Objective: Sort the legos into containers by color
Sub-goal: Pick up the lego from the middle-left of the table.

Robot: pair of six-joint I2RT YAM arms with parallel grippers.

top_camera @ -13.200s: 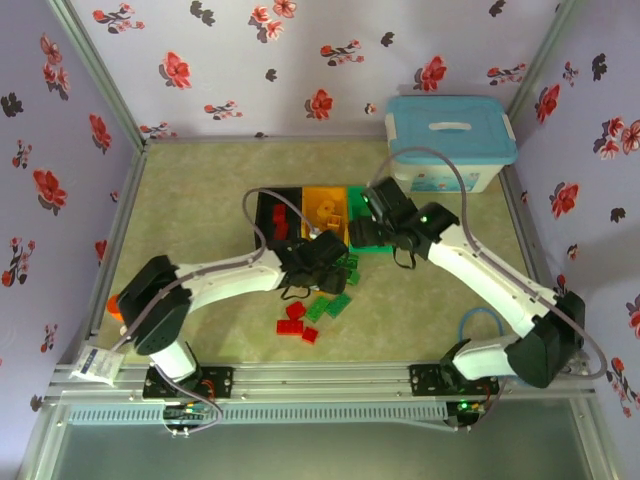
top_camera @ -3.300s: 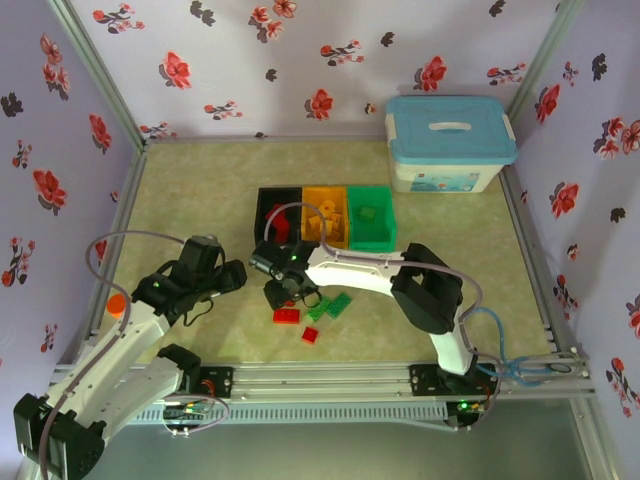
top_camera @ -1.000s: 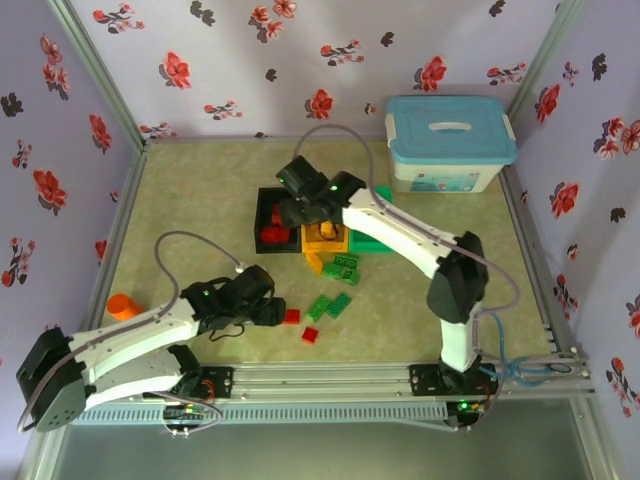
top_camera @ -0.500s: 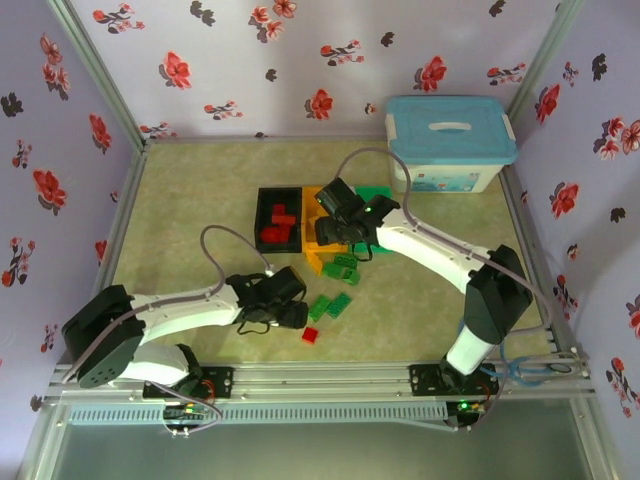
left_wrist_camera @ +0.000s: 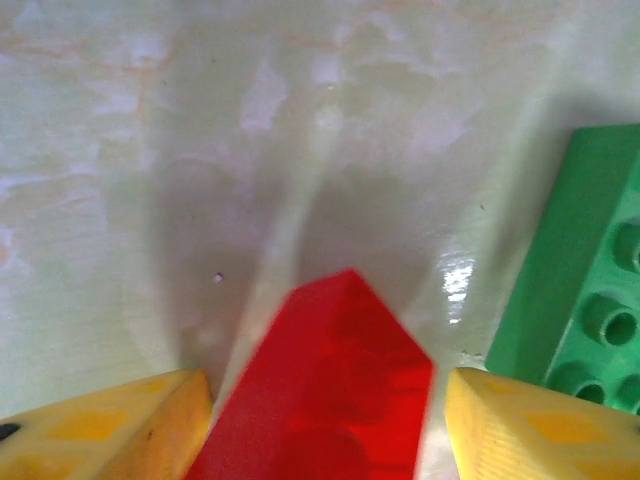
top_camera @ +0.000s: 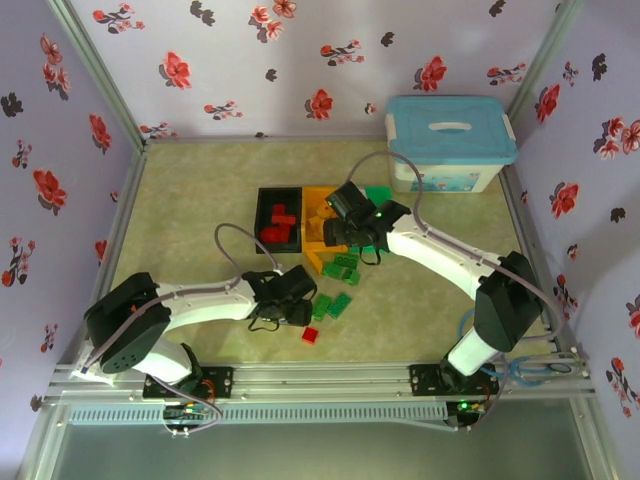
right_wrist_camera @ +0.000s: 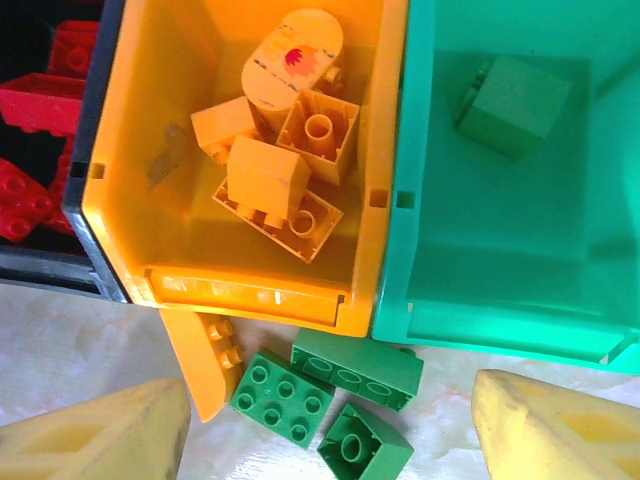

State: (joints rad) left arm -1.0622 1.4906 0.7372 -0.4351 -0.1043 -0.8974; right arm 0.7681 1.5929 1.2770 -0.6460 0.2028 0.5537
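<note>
- Fingers (left_wrist_camera: pixel 100 435) of the left gripper (top_camera: pixel 296 306) are straddling a red lego brick (left_wrist_camera: pixel 320 400) on the table (left_wrist_camera: pixel 150 150), sitting close against both its flanks. I cannot tell whether they are already pinching it.
- That brick is lying corner-forward between the pads, so a squeeze is risking a twist, or the brick squirting out sideways.
- Just beside the right-hand pad a green brick (left_wrist_camera: pixel 580 300) is lying. It is unlikely to get caught in the same grip and carried toward the wrong bin.
- Over at the bins, the right gripper (right_wrist_camera: pixel 330 425) is hovering with its fingers spread wide and nothing between them. It is hanging above the near rims of the orange bin (right_wrist_camera: pixel 165 150) and the green bin (right_wrist_camera: pixel 500 250), with green bricks (right_wrist_camera: pixel 280 400) and an orange plate (right_wrist_camera: pixel 195 365) lying on the table below.
- Other red bricks (top_camera: pixel 278 225) are sitting in the black bin (top_camera: pixel 258 215). The left arm (top_camera: pixel 200 300) would be reaching there close past the right arm (top_camera: pixel 440 250), so a bump between them is the hazard.
</note>
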